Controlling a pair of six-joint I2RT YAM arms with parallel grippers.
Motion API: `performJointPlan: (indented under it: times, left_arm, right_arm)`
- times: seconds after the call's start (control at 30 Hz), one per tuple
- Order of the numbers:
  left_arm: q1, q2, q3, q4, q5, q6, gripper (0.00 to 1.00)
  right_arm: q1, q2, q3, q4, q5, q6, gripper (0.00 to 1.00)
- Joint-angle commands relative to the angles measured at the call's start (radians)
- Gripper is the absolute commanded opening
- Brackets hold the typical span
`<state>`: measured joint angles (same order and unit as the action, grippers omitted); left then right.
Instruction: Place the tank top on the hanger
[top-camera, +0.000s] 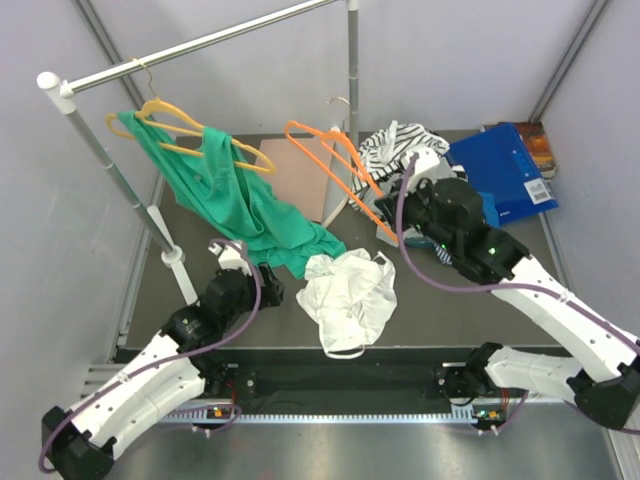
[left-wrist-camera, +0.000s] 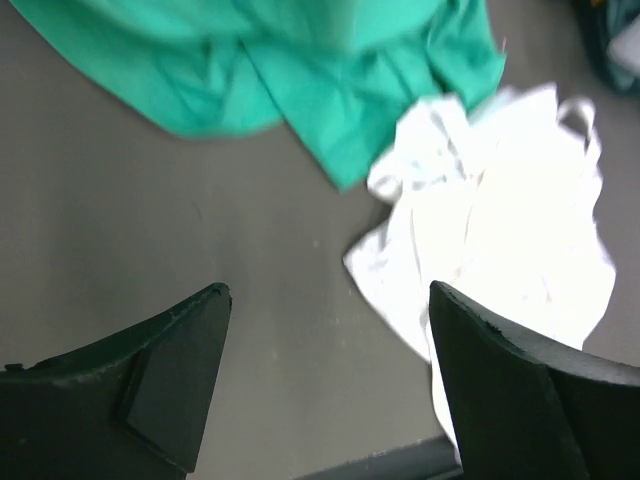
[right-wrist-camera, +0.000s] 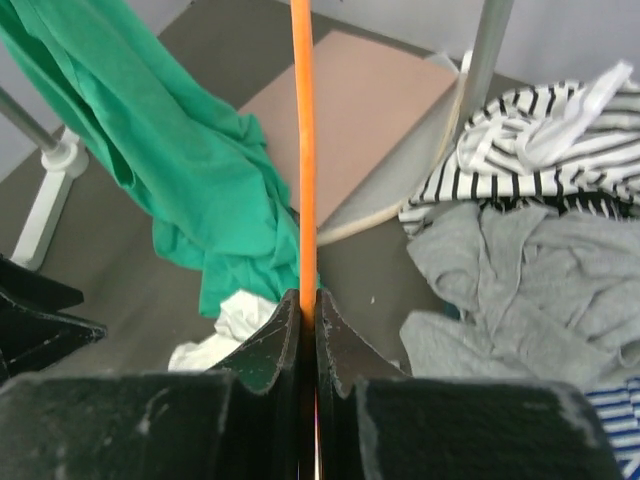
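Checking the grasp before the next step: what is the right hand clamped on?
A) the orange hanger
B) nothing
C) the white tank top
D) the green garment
A: the right wrist view shows the right hand shut on a thin bar of the orange hanger; the tank top lies ungrasped.

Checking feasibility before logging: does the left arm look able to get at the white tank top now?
Probably yes. The left gripper is open, the tank top lies just beside it on the table, nothing between; the green garment only borders its far edge.
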<state>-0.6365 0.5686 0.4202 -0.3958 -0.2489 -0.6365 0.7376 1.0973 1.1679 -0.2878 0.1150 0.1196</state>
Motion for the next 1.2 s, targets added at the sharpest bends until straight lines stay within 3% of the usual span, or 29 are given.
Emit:
performJointPlan:
  times: [0.0,0.1,0.23,0.43,0.67,0.8,1.0,1.17]
  left_arm:
    - [-0.119,0.036,-0.066,0.035,-0.047,-0.126,0.83]
    - [-0.233,0.102,-0.077,0.136,-0.062,-0.157,0.81]
    - [-0.377,0.328,-0.014,0.3,-0.056,-0.18,0.79]
    - [-0.5,0.594,0.19,0.31,-0.012,-0.195,0.73]
    - [-0.517,0.75,0.316,0.351,0.138,-0.164,0.6]
    - [-0.514,0.878,0.414,0.218,0.123,-0.17,0.52]
    - [-0.497,0.922,0.459,0.12,0.053,-0.201,0.53]
    - [-0.352,0.941,0.341,0.253,0.239,-0.229,0.6]
  right_arm:
    - [0.0,-0.094,-0.108,-0.011,0.055,0.052,0.0]
    - [-0.009,-0.112,-0.163,-0.031,0.121,0.098,0.0]
    - [-0.101,-0.119,-0.186,-0.056,0.144,0.167,0.0]
    - [-0.201,-0.142,-0.206,-0.047,0.074,0.189,0.0]
    - [-0.224,-0.166,-0.235,-0.039,0.052,0.186,0.0]
    - [-0.228,-0.178,-0.243,-0.036,0.038,0.189,0.0]
    - [-0.242,-0.198,-0.252,-0.039,0.04,0.183,0.0]
    - [-0.251,-0.198,-0.257,-0.027,0.02,0.181,0.0]
